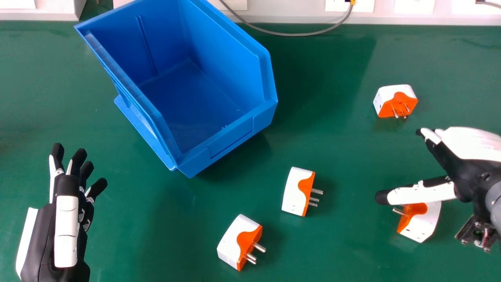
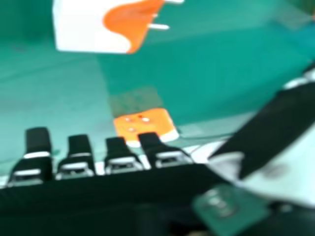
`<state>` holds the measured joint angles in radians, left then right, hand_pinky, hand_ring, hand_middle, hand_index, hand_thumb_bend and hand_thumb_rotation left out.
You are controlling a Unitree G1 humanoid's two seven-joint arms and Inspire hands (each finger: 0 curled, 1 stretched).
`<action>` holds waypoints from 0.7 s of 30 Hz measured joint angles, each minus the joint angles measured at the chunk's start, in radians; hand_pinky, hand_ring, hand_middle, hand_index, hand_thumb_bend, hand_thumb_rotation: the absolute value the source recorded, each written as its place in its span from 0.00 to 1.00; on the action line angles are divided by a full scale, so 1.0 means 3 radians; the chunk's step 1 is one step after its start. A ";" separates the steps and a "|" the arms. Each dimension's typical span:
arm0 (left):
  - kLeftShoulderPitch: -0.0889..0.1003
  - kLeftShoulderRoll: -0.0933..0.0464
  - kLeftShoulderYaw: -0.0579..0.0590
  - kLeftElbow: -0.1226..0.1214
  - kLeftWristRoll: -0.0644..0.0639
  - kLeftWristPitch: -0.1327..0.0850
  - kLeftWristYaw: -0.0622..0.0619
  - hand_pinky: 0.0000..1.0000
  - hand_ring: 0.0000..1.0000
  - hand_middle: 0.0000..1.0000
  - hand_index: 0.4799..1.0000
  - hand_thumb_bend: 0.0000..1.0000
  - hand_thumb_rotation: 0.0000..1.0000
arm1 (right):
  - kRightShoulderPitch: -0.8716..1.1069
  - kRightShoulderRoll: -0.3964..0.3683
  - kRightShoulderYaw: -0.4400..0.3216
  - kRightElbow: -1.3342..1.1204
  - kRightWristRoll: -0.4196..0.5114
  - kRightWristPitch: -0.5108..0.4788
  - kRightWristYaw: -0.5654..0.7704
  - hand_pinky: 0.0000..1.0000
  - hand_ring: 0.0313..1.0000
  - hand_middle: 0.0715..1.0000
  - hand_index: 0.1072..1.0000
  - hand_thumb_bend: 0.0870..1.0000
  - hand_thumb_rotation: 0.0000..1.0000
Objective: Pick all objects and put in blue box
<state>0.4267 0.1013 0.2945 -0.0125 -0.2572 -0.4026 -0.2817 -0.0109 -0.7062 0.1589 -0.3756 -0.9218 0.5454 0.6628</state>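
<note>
My right hand (image 1: 469, 172) is spread, fingers straight and thumb (image 1: 419, 192) well apart from them, with the thumb over an orange-and-white adapter (image 1: 424, 223) on the green table (image 1: 336, 250). The middle adapter (image 1: 295, 192) lies between that hand and the blue box (image 1: 231, 143), prongs towards the right; the front adapter (image 1: 238, 242) sits near it, and the far adapter (image 1: 395, 101) lies beyond my fingers. The box stands open, its raised walls angled across the table. A grey cable (image 1: 301, 34) loops behind it, by a white ledge (image 1: 282, 18). My left hand (image 1: 66, 231) is at the left, fingers extended and slightly fanned. My thumb hides part of the adapter under it, and I cannot tell whether they touch. The head view's upper edge cuts off the box's far corner; in the right hand view, my fingertips partly cover one adapter.
</note>
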 measured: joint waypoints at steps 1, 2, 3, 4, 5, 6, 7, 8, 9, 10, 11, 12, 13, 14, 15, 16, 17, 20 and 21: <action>0.0001 0.0000 0.0005 0.0000 -0.0004 0.0000 -0.0002 0.95 0.99 1.00 1.00 0.81 0.97 | 0.0028 -0.0030 -0.0014 -0.0031 0.0000 -0.0002 0.0028 0.93 0.95 0.96 0.92 0.88 0.61; -0.0001 0.0001 0.0010 0.0001 -0.0009 0.0000 -0.0004 0.96 0.99 1.00 1.00 0.81 0.98 | 0.0051 -0.0045 -0.0025 -0.0058 -0.0001 -0.0005 0.0048 0.93 0.94 0.96 0.92 0.88 0.60; -0.0002 0.0002 0.0017 0.0001 -0.0024 0.0000 -0.0007 0.96 0.99 1.00 1.00 0.81 0.98 | 0.0081 -0.0066 -0.0035 -0.0092 -0.0002 -0.0013 0.0067 0.93 0.94 0.96 0.92 0.89 0.60; -0.0001 0.0002 0.0020 0.0001 -0.0044 0.0000 -0.0006 0.96 0.99 1.00 1.00 0.81 0.98 | 0.0103 -0.0088 -0.0039 -0.0112 -0.0002 -0.0030 0.0075 0.93 0.94 0.96 0.91 0.89 0.60; 0.0000 0.0003 0.0021 0.0001 -0.0055 0.0000 -0.0006 0.96 0.99 1.00 1.00 0.81 0.98 | 0.0118 -0.0099 -0.0046 -0.0131 -0.0003 -0.0037 0.0077 0.93 0.94 0.96 0.91 0.89 0.60; 0.0001 0.0003 0.0021 -0.0002 -0.0058 0.0000 -0.0008 0.97 0.99 1.00 1.00 0.81 0.98 | 0.0141 -0.0115 -0.0059 -0.0164 -0.0010 -0.0045 0.0078 0.93 0.94 0.96 0.91 0.90 0.60; 0.0002 0.0003 0.0021 -0.0002 -0.0059 0.0000 -0.0008 0.97 0.99 1.00 1.00 0.81 0.98 | 0.0148 -0.0122 -0.0062 -0.0171 -0.0011 -0.0047 0.0078 0.93 0.94 0.96 0.91 0.90 0.60; 0.0000 0.0003 0.0021 -0.0002 -0.0061 0.0000 -0.0014 0.97 0.99 1.00 1.00 0.81 0.98 | 0.0174 -0.0138 -0.0072 -0.0201 -0.0020 -0.0053 0.0097 0.93 0.94 0.96 0.91 0.90 0.60; 0.0000 0.0004 0.0021 -0.0001 -0.0062 0.0000 -0.0016 0.97 0.99 1.00 1.00 0.81 0.98 | 0.0199 -0.0150 -0.0077 -0.0223 -0.0050 -0.0055 0.0111 0.93 0.94 0.96 0.91 0.90 0.60; 0.0002 0.0005 0.0022 -0.0001 -0.0064 0.0000 -0.0019 0.97 0.99 1.00 1.00 0.81 0.98 | 0.0219 -0.0156 -0.0079 -0.0247 -0.0074 -0.0057 0.0134 0.93 0.94 0.96 0.91 0.90 0.60; 0.0004 0.0008 0.0025 -0.0002 -0.0066 0.0000 -0.0019 0.97 0.99 1.00 1.00 0.81 0.98 | 0.0231 -0.0163 -0.0082 -0.0274 -0.0083 -0.0062 0.0167 0.93 0.94 0.96 0.91 0.90 0.60; 0.0009 0.0013 0.0025 -0.0005 -0.0067 0.0000 -0.0024 0.97 1.00 1.00 1.00 0.81 0.98 | 0.0247 -0.0176 -0.0084 -0.0308 -0.0087 -0.0078 0.0214 0.93 0.94 0.96 0.91 0.90 0.60; 0.0012 0.0013 0.0025 -0.0008 -0.0067 0.0000 -0.0027 0.97 1.00 1.00 1.00 0.81 0.98 | 0.0252 -0.0182 -0.0084 -0.0317 -0.0087 -0.0099 0.0230 0.93 0.94 0.96 0.91 0.90 0.60; 0.0017 0.0013 0.0025 -0.0015 -0.0069 0.0003 -0.0030 0.97 1.00 1.00 1.00 0.81 0.98 | 0.0254 -0.0187 -0.0085 -0.0324 -0.0090 -0.0110 0.0246 0.93 0.94 0.96 0.91 0.90 0.60; 0.0028 0.0013 0.0025 -0.0031 -0.0074 0.0007 -0.0036 0.98 1.00 1.00 1.00 0.81 0.98 | 0.0261 -0.0200 -0.0086 -0.0335 -0.0096 -0.0125 0.0279 0.93 0.95 0.96 0.91 0.90 0.60; 0.0038 0.0014 0.0025 -0.0042 -0.0082 0.0007 -0.0042 0.98 1.00 1.00 1.00 0.81 0.98 | 0.0272 -0.0218 -0.0086 -0.0346 -0.0100 -0.0134 0.0305 0.93 0.94 0.96 0.91 0.91 0.60; 0.0045 0.0016 0.0026 -0.0043 -0.0096 0.0007 -0.0046 0.98 1.00 1.00 1.00 0.81 0.98 | 0.0277 -0.0233 -0.0087 -0.0346 -0.0102 -0.0154 0.0327 0.93 0.94 0.96 0.91 0.91 0.60; 0.0060 0.0020 0.0027 -0.0045 -0.0125 0.0009 -0.0052 0.99 1.00 1.00 1.00 0.81 0.98 | 0.0281 -0.0244 -0.0087 -0.0343 -0.0108 -0.0197 0.0361 0.93 0.94 0.96 0.91 0.92 0.60; 0.0068 0.0020 0.0027 -0.0054 -0.0127 0.0015 -0.0052 0.99 1.00 1.00 1.00 0.81 0.98 | 0.0281 -0.0245 -0.0087 -0.0340 -0.0109 -0.0201 0.0371 0.93 0.94 0.96 0.91 0.92 0.60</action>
<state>0.4472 0.1074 0.3027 -0.0285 -0.2954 -0.3982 -0.2972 0.0735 -0.7797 0.1327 -0.4776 -0.9545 0.4852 0.7741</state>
